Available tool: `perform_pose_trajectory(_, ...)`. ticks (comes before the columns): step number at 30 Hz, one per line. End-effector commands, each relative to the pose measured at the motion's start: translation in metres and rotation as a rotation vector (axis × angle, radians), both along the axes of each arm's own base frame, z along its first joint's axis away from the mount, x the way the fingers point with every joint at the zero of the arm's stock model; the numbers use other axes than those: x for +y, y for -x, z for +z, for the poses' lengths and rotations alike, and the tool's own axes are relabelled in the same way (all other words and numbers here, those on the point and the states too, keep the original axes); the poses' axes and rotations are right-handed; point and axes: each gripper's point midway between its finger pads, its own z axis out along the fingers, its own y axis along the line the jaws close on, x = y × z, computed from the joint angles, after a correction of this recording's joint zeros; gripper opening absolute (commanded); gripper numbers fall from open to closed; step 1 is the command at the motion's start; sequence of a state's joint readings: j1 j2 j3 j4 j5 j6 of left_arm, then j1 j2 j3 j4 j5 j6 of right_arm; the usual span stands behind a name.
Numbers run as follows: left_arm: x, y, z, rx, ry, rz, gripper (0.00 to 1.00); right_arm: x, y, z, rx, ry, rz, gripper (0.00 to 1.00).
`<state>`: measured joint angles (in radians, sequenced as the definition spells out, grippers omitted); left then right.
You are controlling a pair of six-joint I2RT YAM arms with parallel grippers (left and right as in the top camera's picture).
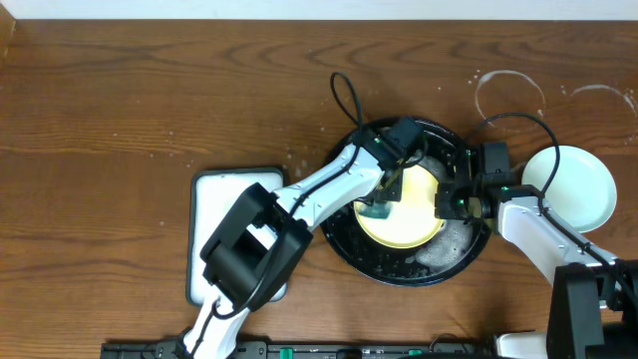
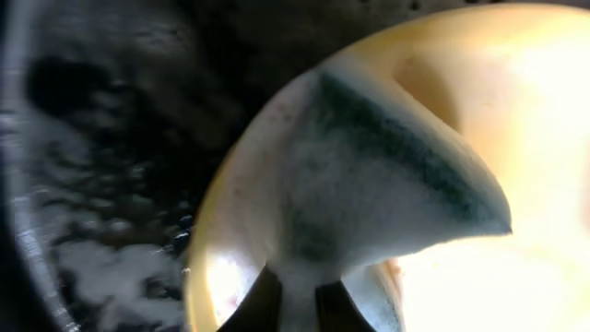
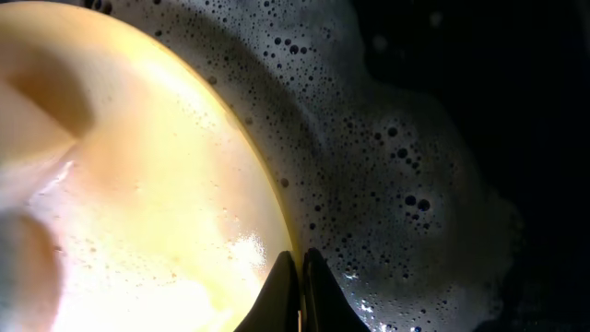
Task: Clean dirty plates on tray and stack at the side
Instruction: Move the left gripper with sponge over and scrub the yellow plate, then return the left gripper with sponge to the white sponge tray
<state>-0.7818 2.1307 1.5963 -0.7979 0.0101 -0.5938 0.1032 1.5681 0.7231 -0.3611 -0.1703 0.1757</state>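
brown wood-grain tabletop (image 1: 120, 100), whitish dried water rings at the far right. large round black tray (image 1: 364, 249) sits mid-table, wet with white soap foam (image 3: 387, 184). yellow round shallow plate (image 1: 409, 214) lies inside the tray, around its middle.

left gripper (image 1: 384, 199) is over the plate, fingers clamped on a foamy sponge (image 2: 369, 184) that presses on the plate face. right gripper (image 1: 451, 199) is at the plate's right edge; in the right wrist view its fingers are pinched tight together on the yellow rim. pale mint-green round plate (image 1: 583, 184) sits out on the tabletop right of the tray, apart from it. white rectangular tray (image 1: 214, 199) lies left, partly under the left arm.

step looks like scrubbing the yellow plate while the other arm steadies it. left wrist view is blurry and blown out, so i can't tell if any orange-red smear is left, maybe a faint trace near the rim.

risks:
- the soapy rim could slide out of the thin pinch if the sponge pushes sideways, so the plate could spin or skate across the tray
- pressing hard near the edge could tip the plate up
- a wet sponge might slip from the fingers
- lifting it out too foamy would drip on the table and foul the plate at the side
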Motion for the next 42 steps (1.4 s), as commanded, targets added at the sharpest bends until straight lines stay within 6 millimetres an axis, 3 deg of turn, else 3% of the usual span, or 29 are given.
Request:
perform_pose_trajectory(1,0.072,-0.034,-0.016,-0.123,-0.359,0.02,0.07,-0.006,-0.006,0.001,-0.008,0.025,-0.025,0.01)
perform_pose_trajectory(9,0.064,-0.045,0.008,-0.146,-0.354,-0.012,0.07,-0.006,-0.005,0.001,-0.005,0.025,-0.025,0.01)
perform_pose_trajectory(20,0.061,-0.063,0.074,-0.198,-0.323,0.02,0.08,-0.006,-0.005,0.001,-0.005,0.025,-0.025,0.01)
perform_pose_trajectory(25,0.094,-0.058,0.103,-0.171,-0.344,0.065,0.08,-0.006,-0.008,0.002,-0.018,0.024,-0.024,0.01)
perform_pose_trajectory(29,0.144,-0.049,0.139,-0.135,-0.361,0.135,0.08,-0.005,-0.014,0.004,-0.042,0.02,-0.024,0.01)
perform_pose_trajectory(32,0.154,-0.046,0.159,-0.102,-0.207,0.204,0.08,-0.005,-0.015,0.005,-0.048,0.02,-0.025,0.01)
perform_pose_trajectory(35,0.15,-0.04,0.168,-0.049,-0.062,0.191,0.08,-0.005,-0.016,0.005,-0.053,0.02,-0.025,0.01)
perform_pose_trajectory(42,0.213,-0.029,0.163,0.019,-0.231,0.282,0.08,-0.006,-0.02,0.01,-0.08,0.048,0.022,0.01)
